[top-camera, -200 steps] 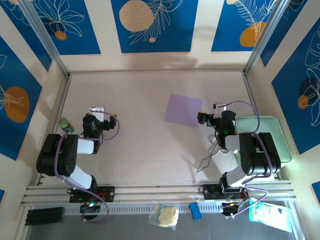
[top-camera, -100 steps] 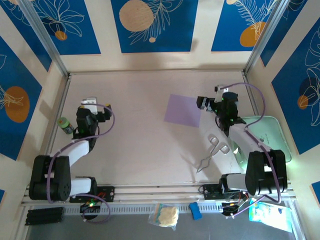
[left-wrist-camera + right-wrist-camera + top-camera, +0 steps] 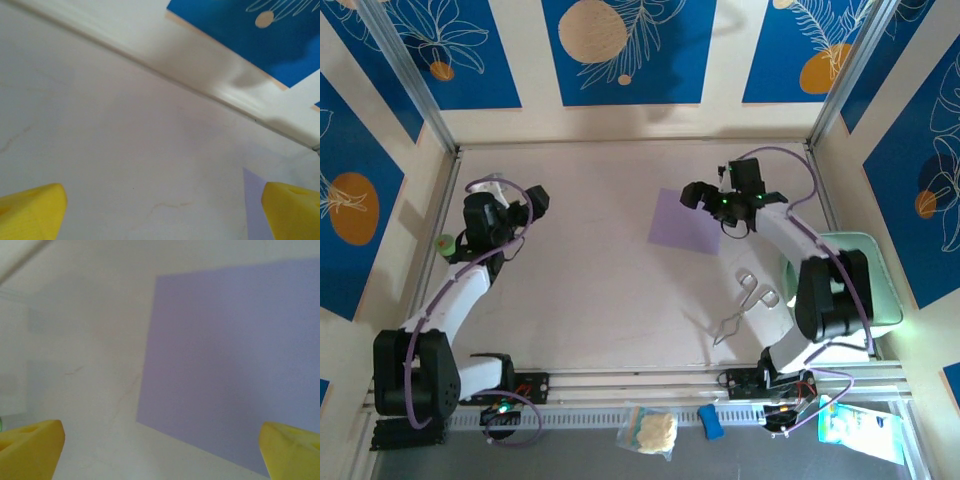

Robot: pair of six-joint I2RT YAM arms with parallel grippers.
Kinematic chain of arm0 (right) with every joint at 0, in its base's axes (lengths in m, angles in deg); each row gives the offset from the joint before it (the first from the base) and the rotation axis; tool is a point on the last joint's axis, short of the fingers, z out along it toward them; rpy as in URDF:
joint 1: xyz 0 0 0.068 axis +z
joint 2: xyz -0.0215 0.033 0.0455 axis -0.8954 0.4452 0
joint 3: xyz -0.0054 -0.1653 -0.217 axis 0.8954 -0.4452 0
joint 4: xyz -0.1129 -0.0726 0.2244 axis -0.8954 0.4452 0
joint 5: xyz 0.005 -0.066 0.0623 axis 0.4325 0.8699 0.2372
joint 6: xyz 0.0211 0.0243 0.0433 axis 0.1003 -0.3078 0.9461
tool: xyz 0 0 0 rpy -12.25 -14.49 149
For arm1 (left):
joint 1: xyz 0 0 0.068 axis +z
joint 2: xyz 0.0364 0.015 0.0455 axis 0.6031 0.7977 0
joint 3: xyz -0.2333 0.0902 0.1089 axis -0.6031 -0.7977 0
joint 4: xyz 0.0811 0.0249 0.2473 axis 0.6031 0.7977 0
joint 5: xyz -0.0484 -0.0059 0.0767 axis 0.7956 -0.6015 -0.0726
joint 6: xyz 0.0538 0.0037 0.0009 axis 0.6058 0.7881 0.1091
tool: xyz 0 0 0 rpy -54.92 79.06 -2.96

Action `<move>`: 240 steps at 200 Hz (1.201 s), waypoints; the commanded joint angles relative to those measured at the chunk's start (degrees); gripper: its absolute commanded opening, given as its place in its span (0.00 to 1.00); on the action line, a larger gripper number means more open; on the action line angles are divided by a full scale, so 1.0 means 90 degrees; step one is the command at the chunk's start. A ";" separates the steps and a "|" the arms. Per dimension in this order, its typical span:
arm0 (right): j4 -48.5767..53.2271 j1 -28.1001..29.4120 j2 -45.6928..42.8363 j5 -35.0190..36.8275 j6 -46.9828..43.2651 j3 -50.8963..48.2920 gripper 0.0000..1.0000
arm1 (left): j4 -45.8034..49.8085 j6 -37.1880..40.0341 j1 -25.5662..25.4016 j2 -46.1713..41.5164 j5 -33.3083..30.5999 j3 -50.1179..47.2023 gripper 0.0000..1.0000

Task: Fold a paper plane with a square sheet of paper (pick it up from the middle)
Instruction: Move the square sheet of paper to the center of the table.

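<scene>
Paper (image 3: 687, 221) flat on bench (image 3: 600, 290); right pincer (image 3: 693, 193) at its far edge, left pincer (image 3: 534, 200) well left, both gaping, empty.

Table (image 3: 610, 270) carries lavender sheet (image 3: 686, 221); metal tongs (image 3: 747, 297); mint tray (image 3: 883, 288).

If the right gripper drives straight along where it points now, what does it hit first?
Most likely the square sheet of paper, lying flat on the table straight ahead of the open right gripper. Depth to it is unclear.
</scene>
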 commanded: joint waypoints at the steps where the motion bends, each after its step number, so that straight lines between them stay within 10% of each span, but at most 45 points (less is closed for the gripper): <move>1: 0.0480 0.0068 0.0544 -0.0178 0.0452 0.0514 1.00 | 0.0089 -0.0258 -0.0022 0.0166 0.0582 -0.0023 0.99; 138: 0.1629 0.0672 0.2988 0.0526 0.0466 0.2316 0.96 | 0.0399 -0.0152 -0.0030 0.0659 0.1022 0.0130 0.99; 240: 0.2056 0.3039 0.2680 0.0402 0.1578 0.1546 0.95 | 0.0533 -0.0326 -0.0030 0.0882 0.1158 0.0189 0.99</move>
